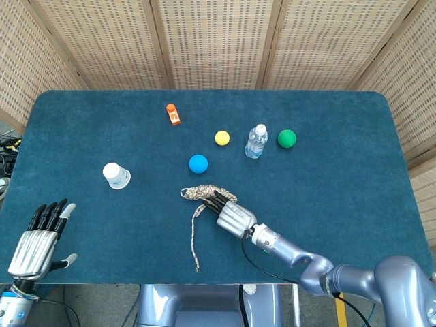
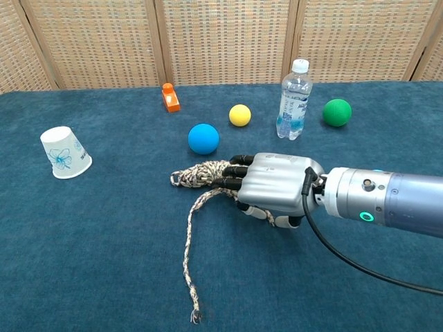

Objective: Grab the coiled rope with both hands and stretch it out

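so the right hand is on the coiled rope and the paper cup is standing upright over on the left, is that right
Not quite. The right hand is on the coiled rope, but the paper cup on the left is upside down, its wide mouth on the table and its closed base up. The chest view shows this.
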{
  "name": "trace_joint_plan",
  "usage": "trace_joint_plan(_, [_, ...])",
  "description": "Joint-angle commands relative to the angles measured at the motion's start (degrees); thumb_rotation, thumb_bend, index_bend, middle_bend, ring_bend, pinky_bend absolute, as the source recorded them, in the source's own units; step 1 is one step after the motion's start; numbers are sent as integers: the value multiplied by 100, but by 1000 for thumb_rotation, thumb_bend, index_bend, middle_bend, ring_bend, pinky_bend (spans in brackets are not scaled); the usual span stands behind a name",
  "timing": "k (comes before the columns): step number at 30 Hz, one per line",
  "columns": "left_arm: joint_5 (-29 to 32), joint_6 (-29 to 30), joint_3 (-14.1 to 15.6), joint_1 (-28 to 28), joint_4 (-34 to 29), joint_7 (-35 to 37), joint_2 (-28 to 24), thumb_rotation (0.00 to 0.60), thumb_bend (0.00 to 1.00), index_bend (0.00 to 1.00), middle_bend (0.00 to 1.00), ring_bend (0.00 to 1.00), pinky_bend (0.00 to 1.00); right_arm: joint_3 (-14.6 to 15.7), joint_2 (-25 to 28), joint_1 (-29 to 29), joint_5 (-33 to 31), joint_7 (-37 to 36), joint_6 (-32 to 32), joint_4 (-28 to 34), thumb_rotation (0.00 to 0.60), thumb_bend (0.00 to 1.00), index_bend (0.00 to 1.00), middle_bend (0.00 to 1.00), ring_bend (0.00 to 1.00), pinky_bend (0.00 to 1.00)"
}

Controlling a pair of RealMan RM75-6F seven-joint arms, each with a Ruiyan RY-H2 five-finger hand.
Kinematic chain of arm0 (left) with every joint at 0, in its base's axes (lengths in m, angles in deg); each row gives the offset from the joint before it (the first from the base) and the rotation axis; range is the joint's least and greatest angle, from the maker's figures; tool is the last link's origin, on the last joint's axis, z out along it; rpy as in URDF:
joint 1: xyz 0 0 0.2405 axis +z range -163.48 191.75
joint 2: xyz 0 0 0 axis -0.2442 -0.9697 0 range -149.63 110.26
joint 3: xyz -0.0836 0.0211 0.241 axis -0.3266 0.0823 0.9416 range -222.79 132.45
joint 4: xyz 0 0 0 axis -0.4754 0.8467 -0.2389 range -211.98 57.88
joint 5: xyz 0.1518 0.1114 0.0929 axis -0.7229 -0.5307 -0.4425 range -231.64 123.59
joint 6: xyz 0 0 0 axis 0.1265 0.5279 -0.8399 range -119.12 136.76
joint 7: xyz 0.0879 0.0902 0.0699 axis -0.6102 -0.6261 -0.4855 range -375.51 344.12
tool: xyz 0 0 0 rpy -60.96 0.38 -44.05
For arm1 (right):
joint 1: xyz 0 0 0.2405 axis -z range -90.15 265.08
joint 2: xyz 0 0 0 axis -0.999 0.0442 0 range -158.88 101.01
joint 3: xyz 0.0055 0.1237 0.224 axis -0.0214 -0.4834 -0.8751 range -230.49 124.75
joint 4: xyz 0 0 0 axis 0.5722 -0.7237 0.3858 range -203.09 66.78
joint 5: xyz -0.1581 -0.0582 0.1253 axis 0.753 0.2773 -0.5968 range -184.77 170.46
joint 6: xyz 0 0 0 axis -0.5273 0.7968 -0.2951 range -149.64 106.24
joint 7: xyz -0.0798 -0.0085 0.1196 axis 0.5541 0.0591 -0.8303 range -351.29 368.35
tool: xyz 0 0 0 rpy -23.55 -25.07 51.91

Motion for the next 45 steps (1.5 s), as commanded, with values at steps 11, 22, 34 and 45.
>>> trace_joint_plan(11, [9, -17, 10, -19, -3, 33, -13, 600, 0, 0, 0, 0, 0, 59, -109, -31, -20, -130, 154, -165, 600, 424, 582, 0, 0, 0])
trace_joint_plan(22, [-16, -29, 25, -39, 14, 4, 14, 600, 0, 0, 0, 0, 0, 140, -146, -19, 102, -425, 400, -258, 600, 466, 655, 14, 0, 0])
trace_joint_plan(34, [-905, -550, -184, -779, 631, -330, 503, 600, 0, 0, 0, 0, 0, 367, 128, 84, 504, -1073, 889, -391, 600, 465, 663, 18, 0, 0])
trace_joint_plan(45, [-2063, -1428, -237, -2068, 1752, 222, 1376, 600, 0, 146, 0, 0, 0, 509, 177, 121, 721, -1468, 1073, -757, 600, 456, 663, 17, 0, 0])
